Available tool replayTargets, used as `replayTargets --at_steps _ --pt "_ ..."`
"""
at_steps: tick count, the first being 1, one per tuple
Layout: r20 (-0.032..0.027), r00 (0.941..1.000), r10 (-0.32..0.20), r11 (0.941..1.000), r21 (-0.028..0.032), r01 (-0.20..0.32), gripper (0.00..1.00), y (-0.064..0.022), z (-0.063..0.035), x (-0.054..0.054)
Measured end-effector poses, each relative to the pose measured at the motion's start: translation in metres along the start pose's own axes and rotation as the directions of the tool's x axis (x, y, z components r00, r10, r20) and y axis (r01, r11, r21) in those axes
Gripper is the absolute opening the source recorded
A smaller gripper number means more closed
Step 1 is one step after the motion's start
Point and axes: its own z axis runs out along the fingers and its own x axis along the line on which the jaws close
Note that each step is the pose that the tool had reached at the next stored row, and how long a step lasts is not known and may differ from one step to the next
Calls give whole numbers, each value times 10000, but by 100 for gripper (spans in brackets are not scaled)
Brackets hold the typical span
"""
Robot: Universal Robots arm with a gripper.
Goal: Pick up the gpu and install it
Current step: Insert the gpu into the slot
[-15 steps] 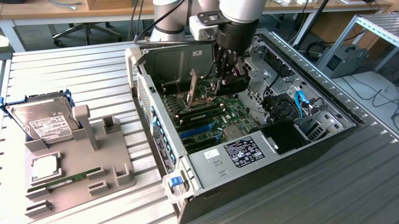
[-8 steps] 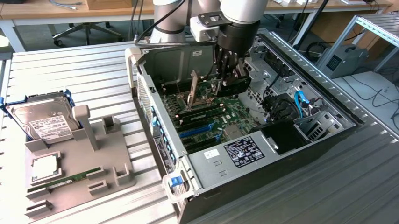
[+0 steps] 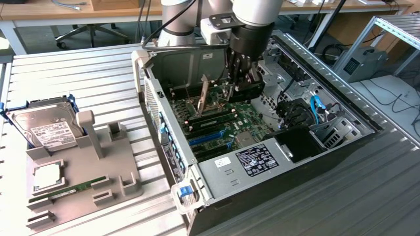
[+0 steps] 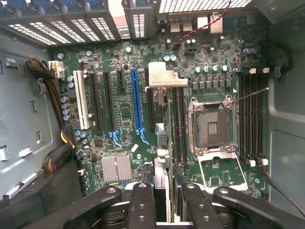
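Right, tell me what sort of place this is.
Probably a robotics lab or test workshop: an open computer case lies on a slatted metal bench, a grey parts fixture sits beside it, with desks behind.

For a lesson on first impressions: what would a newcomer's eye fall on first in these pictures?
First, the robot arm reaching down into the open computer case at the centre of the exterior view. Its gripper is closed on the gpu, which the wrist view shows edge-on over the green motherboard. At the exterior view's left, a hard drive stands in a grey holder.
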Motion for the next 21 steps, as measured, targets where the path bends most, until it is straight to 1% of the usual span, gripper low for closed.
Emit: replayTargets --at_steps 21 --pt "1 10000 0 10000 0 0 27 -7 3 92"
